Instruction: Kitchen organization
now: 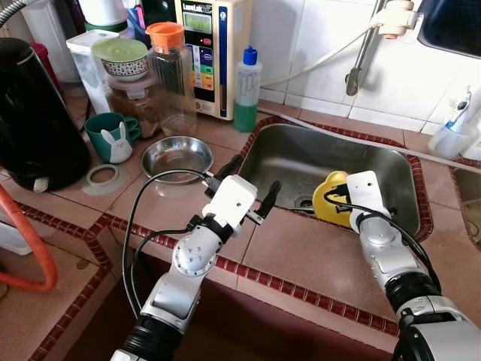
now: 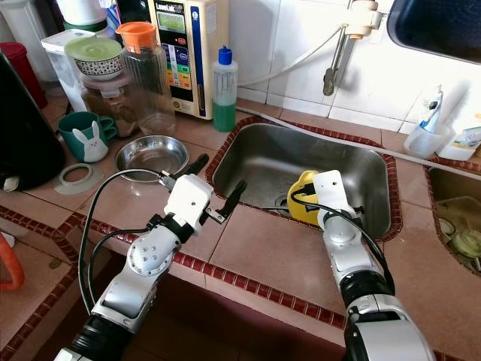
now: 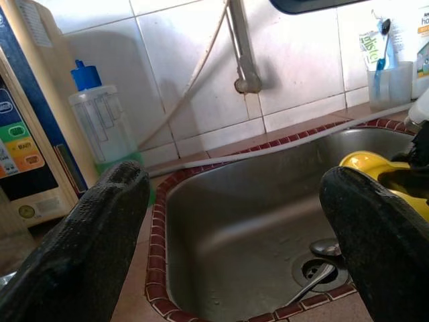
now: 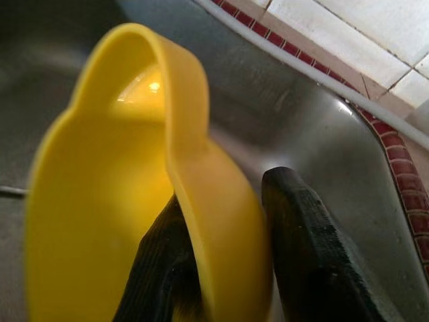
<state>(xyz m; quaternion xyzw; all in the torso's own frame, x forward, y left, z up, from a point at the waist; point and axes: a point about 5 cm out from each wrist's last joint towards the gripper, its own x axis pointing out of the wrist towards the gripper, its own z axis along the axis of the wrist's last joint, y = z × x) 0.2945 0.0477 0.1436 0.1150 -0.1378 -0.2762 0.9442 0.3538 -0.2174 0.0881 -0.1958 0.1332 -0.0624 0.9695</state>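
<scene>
Countertop [image 1: 316,256] of reddish-brown tile runs across my forward view, with a stainless steel sink [image 1: 376,177] sunk into it against a white tiled wall. A large black appliance [image 1: 34,120] stands at the far left of the counter. Behind the sink's left corner I see a water unit [image 1: 214,56] with coloured buttons standing on the counter, and just beside it a bottle of green liquid [image 1: 246,90] with a blue cap. Left of those are a clear jar with an orange lid [image 1: 169,75], a teal rabbit mug [image 1: 111,137] and an empty steel bowl [image 1: 177,158].

My right gripper [image 4: 221,268] reaches down into the sink and is clamped on the rim of a yellow cup [image 1: 331,197]; one black finger sits inside the cup, the other outside, pinching the wall between them. The cup is tilted, near the drain [image 3: 316,270].

My left gripper [image 1: 252,188] hovers over the counter at the sink's near-left edge, its two fingers spread wide apart and holding nothing.

A spoon [image 3: 322,258] lies at the drain.
</scene>
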